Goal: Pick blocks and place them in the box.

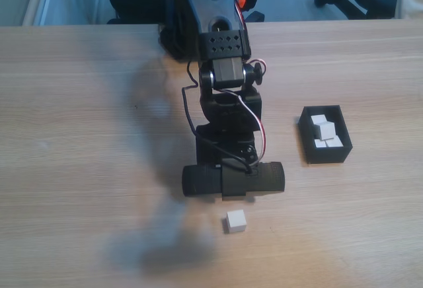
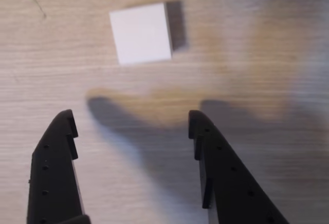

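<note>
Wrist view: the gripper (image 2: 131, 116) is seen with its two black fingers (image 2: 54, 167) spread wide apart, nothing held between them. A single white cube (image 2: 141, 33) is found on the wooden table (image 2: 267, 39), just beyond the fingertips and clear of both. The cube is lying flat, turned slightly against the wood grain. The fingers' shadows are cast on the table between cube and fingertips.

In the fixed view, the same cube (image 1: 236, 221) is located just in front of the arm (image 1: 228, 129), apart from it. The box (image 1: 324, 134) is placed to the right of the arm, well apart from the loose cube. Several white cubes (image 1: 323, 129) are contained in the box, heaped together; their exact number cannot be told.
</note>
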